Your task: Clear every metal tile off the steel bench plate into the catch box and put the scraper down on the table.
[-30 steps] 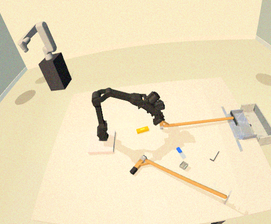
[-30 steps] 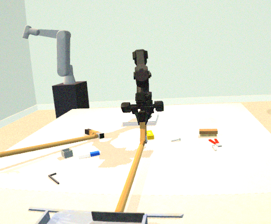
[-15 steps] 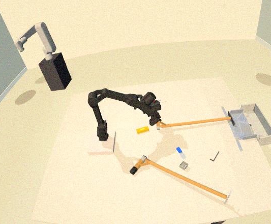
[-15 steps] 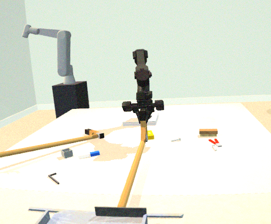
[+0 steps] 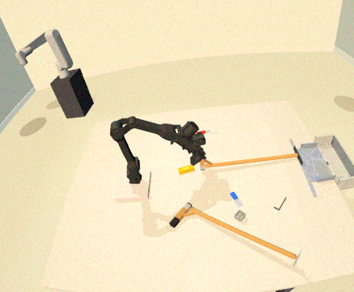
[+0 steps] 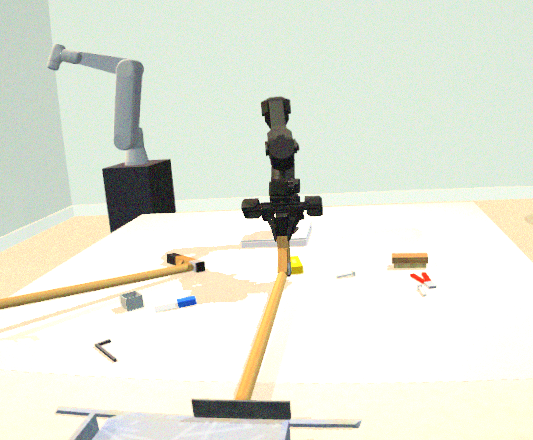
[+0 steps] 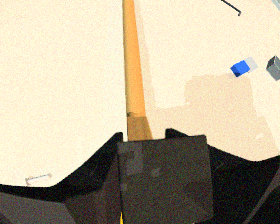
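Note:
My gripper [image 5: 200, 160] [image 6: 283, 237] [image 7: 144, 136] is shut on the upright grip of the long scraper [image 5: 251, 161] [image 6: 264, 340] [image 7: 134, 65]. Its orange shaft runs out from the gripper to a dark blade [image 6: 241, 409] at the near edge of the steel bench plate [image 5: 312, 166] [image 6: 188, 431]. The catch box [image 5: 347, 153] stands at the plate's far end. No metal tile shows clearly on the plate; a small dark spot shows near its far edge, and I cannot tell what it is. The box floor is partly hidden by its walls.
A second long-handled tool [image 5: 244, 234] [image 6: 83, 288] lies on the table. A yellow block [image 5: 186, 169] [image 6: 297, 265] lies near my gripper. A blue-and-white object [image 5: 234, 196] [image 6: 186, 301], grey cube [image 5: 240, 216] [image 6: 131, 300], hex key [image 5: 279, 205] [image 6: 107, 351], wooden brush [image 6: 409, 259] and red-handled pliers [image 6: 425, 280] also lie around.

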Controlling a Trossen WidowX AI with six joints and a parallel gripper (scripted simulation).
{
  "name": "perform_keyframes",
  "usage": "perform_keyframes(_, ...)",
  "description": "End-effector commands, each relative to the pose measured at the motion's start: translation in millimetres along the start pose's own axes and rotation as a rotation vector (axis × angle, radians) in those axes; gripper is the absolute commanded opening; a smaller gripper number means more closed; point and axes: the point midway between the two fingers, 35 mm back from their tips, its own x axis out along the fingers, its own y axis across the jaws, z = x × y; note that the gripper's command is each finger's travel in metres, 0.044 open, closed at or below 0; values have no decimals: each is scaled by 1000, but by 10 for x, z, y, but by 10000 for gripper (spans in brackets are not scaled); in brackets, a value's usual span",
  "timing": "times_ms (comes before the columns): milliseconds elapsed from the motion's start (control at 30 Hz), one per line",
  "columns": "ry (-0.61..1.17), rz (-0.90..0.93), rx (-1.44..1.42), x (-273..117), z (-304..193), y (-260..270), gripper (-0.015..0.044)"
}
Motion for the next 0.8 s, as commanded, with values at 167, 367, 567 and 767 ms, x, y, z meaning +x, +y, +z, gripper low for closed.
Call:
perform_keyframes(167, -9, -2, 6, -79, -116, -14, 0)
perform_keyframes(367, -10, -2, 6, -118, -204, -23, 0)
perform_keyframes(567, -10, -2, 5, -154, -294, -34, 0)
perform_keyframes(767, -10, -2, 5, -183, -371, -48, 0)
